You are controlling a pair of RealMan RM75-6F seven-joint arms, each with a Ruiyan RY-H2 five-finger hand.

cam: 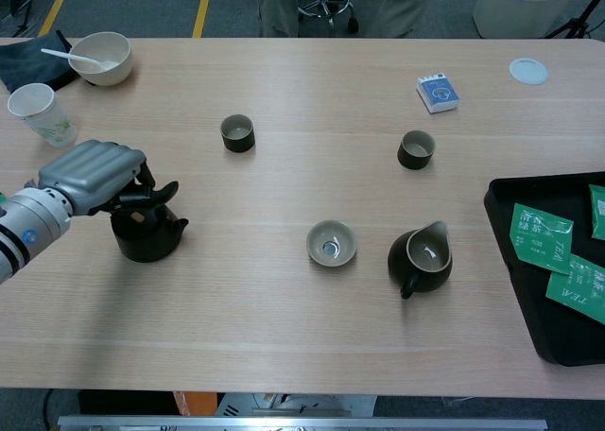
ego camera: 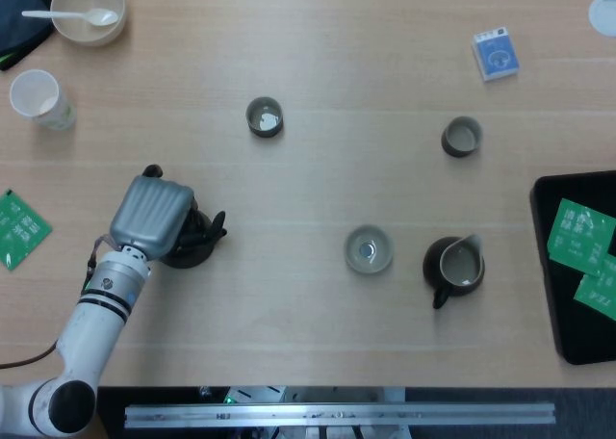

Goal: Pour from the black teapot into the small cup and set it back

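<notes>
Light wooden table [cam: 284, 91], laid with tea things. Left hand [ego camera: 149, 216] [cam: 92, 175], grey-shelled, on a white arm with black bands: fingers closed down over the top of the round black teapot [ego camera: 191, 248] [cam: 145, 236], which it holds near the table's left side, spout toward the middle; whether the pot's base touches the wood cannot be told. Right hand: in neither view. Small pale shallow cup [ego camera: 369, 249] [cam: 332, 243], near table centre, upright, well apart from the teapot. Dark open pitcher with handle and pouring lip [ego camera: 453, 268] [cam: 421, 259], just beside that cup on its right, not touching. Dark cylindrical cup with something white inside [ego camera: 264, 117] [cam: 237, 132], further back, left of centre. Second dark cylindrical cup [ego camera: 461, 137] [cam: 416, 149], further back, right of centre. Blue and white card box [ego camera: 495, 54] [cam: 438, 92], far right. Cream bowl [ego camera: 88, 9] [cam: 99, 58] with a white spoon lying in it, far left corner. White paper cup [ego camera: 39, 99] [cam: 40, 113], near the bowl. Black tray [ego camera: 553, 266] [cam: 510, 232] at the right edge, holding green sachets [ego camera: 580, 235] [cam: 542, 236].
</notes>
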